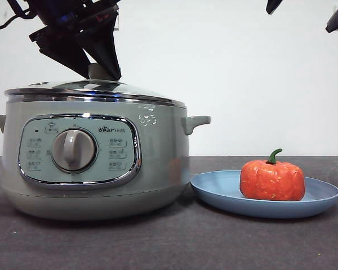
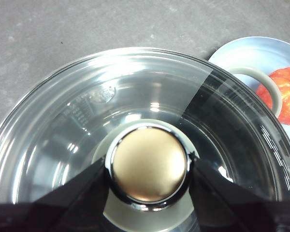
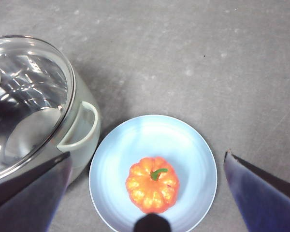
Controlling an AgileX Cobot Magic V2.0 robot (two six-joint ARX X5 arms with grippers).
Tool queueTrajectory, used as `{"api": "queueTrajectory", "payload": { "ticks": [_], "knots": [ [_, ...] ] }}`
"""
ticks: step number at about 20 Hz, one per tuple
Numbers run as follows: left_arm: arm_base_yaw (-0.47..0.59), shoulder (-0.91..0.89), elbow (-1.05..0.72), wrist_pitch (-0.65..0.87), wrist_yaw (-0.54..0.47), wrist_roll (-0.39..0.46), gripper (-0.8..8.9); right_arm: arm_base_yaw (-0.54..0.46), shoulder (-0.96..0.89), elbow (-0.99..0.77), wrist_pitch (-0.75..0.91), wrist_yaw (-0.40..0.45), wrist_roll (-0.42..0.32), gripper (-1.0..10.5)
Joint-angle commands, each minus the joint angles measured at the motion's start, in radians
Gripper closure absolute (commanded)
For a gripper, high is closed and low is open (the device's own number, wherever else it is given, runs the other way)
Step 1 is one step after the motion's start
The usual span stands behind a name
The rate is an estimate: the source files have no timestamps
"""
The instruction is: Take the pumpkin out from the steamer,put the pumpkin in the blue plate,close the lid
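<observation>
The orange-red pumpkin (image 1: 272,180) (image 3: 152,186) sits upright in the blue plate (image 1: 214,191) (image 3: 183,140), right of the sage-green steamer (image 1: 158,163) (image 3: 84,135). The glass lid (image 1: 90,87) (image 2: 87,121) rests level on the steamer's rim. My left gripper (image 1: 104,72) (image 2: 149,169) comes down from above with one jaw against each side of the lid's knob (image 2: 149,164), shut on it. My right gripper (image 3: 147,154) (image 1: 304,14) hangs open high above the plate, holding nothing.
The dark grey table (image 1: 174,242) runs in front of the steamer and plate. The steamer's right handle (image 1: 196,121) (image 3: 79,128) reaches toward the plate's near rim. A white wall stands behind.
</observation>
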Motion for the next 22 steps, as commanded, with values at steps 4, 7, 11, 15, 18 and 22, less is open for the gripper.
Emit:
{"api": "queueTrajectory", "payload": {
  "ticks": [4, 7, 11, 15, 18, 22],
  "knots": [
    [0.0, 0.005, 0.003, -0.04, -0.002, -0.003, 4.42, 0.0, 0.0, -0.01, -0.005, 0.003, 0.006, 4.1],
    [0.0, 0.002, 0.004, -0.04, -0.001, -0.007, 4.4, 0.0, 0.0, -0.01, -0.005, 0.003, 0.006, 4.1],
    [0.0, -0.005, 0.029, -0.056, -0.002, -0.021, 4.4, 0.0, 0.0, -0.01, -0.008, 0.003, 0.006, 4.1],
    [0.0, -0.045, 0.097, -0.15, -0.004, -0.021, 4.4, 0.0, 0.0, -0.01, -0.023, 0.002, 0.006, 4.1],
    [0.0, -0.094, 0.174, -0.295, -0.005, -0.021, 4.41, 0.0, -0.007, -0.01, -0.029, -0.005, 0.006, 4.2],
    [0.0, -0.208, 0.217, -0.389, -0.002, -0.019, 6.26, 0.002, -0.049, -0.01, -0.014, -0.004, 0.005, 7.1]
  ]
}}
